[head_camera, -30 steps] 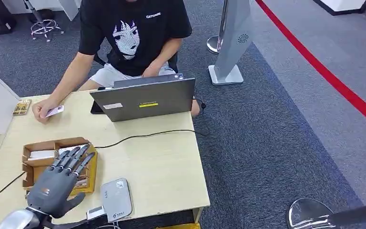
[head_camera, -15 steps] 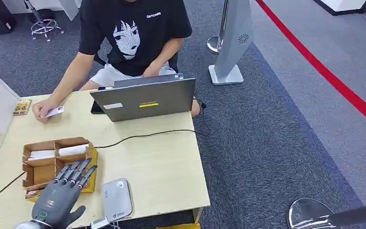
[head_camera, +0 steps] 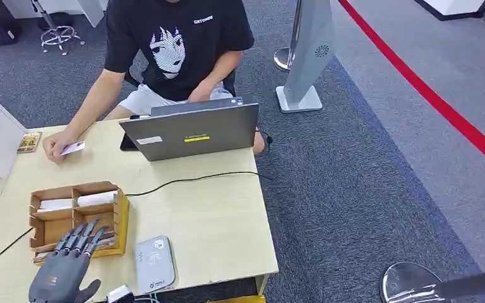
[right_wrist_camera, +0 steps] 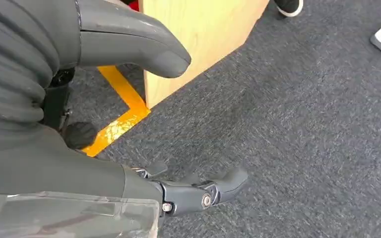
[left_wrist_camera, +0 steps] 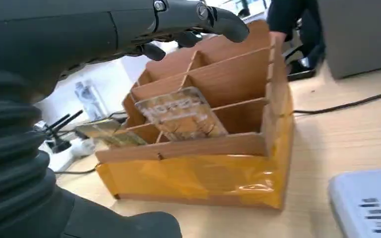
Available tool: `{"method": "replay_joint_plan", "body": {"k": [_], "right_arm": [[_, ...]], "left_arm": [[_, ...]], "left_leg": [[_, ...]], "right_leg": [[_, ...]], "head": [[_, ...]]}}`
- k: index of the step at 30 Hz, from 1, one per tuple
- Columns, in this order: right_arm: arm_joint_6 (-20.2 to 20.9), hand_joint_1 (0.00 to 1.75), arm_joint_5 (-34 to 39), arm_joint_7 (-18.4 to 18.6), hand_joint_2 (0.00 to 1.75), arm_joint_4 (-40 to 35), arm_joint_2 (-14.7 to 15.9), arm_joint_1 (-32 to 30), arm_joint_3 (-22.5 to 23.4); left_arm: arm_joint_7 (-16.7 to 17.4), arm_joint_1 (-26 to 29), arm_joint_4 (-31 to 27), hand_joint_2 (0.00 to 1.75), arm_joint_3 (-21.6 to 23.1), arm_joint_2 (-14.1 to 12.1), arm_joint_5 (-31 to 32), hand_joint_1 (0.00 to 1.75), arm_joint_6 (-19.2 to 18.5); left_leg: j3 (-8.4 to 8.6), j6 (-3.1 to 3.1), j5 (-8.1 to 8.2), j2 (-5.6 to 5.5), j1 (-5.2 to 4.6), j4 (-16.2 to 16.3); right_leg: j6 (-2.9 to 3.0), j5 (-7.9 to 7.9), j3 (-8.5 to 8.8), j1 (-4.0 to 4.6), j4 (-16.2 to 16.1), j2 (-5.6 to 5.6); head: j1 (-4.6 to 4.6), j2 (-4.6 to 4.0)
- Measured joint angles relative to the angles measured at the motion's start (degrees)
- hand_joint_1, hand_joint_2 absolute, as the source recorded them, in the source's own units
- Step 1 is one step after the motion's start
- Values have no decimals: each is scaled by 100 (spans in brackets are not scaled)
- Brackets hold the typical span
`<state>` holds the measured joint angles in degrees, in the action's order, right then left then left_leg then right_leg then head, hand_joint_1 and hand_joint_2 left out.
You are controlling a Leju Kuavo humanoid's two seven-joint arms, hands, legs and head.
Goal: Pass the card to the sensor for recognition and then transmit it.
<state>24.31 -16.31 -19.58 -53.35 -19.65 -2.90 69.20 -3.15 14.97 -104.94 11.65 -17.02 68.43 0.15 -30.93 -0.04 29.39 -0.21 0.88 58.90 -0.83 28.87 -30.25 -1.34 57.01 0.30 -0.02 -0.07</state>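
Left robot hand open, empty, hovers at box near edge; card just ahead of its fingertips in the near compartment, and stays there as the hand draws back.

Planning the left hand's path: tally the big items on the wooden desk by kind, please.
Brown wooden divided box: 1
Grey laptop: 1
Pale grey flat card reader: 1
Total: 3
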Motion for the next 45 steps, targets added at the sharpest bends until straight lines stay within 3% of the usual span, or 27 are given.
{"method": "replay_joint_plan", "body": {"k": [5,13,36,45], "right_arm": [[-348,0,767,90,175,-76,2,-178,-456],[-514,0,1098,153,175,-247,18,-455,-1187],[-739,0,1520,312,175,-531,13,-842,-1906],[-706,0,1425,385,175,-601,7,-887,-2042]], "left_arm": [[-253,20,162,175,-607,415,374,0,540],[-389,7,345,175,-1262,811,429,0,634],[-555,-119,590,175,-1862,1171,645,0,853],[-651,-386,861,175,-1883,1322,849,0,717]], "left_leg": [[1,0,0,0,-1,0],[1,0,0,-1,0,0],[0,0,0,-1,0,0],[2,0,0,0,-1,1]], "right_leg": [[0,0,1,-1,0,-1],[0,0,-1,0,0,-1],[0,0,1,0,0,-2],[0,-1,0,0,0,0]], "head": [[-2,0],[-2,0],[-2,0],[-2,0]]}}
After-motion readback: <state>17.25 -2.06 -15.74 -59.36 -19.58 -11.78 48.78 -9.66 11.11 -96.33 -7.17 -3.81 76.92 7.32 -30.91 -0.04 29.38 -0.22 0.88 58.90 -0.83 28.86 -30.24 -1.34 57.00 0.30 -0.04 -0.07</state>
